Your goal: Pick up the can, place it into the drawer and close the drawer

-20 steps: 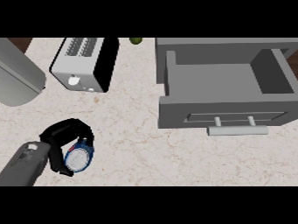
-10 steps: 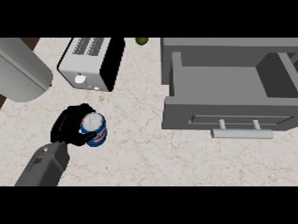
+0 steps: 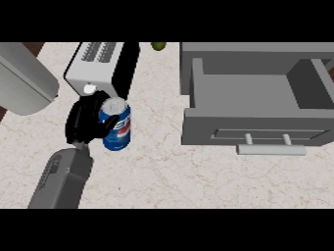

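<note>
Clearly, one blue can (image 3: pixel 116 125) was in the scene, and it was held in the left hand (image 3: pixel 84 122), whose black fingers and thumb curled round its left side. The can's long axis ran nearly up the view, its silver top pointing away toward the toaster (image 3: pixel 101 66) and leaning a little to the left, its blue base nearer the lower edge. Whether the base touched the marble counter (image 3: pixel 198 176) could not be told from this steep angle. The can sat just below the toaster's near end, left of the drawer (image 3: pixel 260 93) and apart from it.

One grey forearm (image 3: pixel 62 179) came in from the lower left. The right hand did not show.

One drawer stood pulled open at the right, its grey inside bare, its front panel facing the lower edge with a single bar handle (image 3: pixel 271 149) on two posts. The drawer's left wall and front panel rose between the can and the drawer's inside. One white toaster lay at the upper middle. One large pale grey rounded object (image 3: pixel 14 78) filled the upper left corner, partly over the dark floor beyond the counter. One small green item (image 3: pixel 158 46) peeked in at the top edge, too cut off to identify.
</note>
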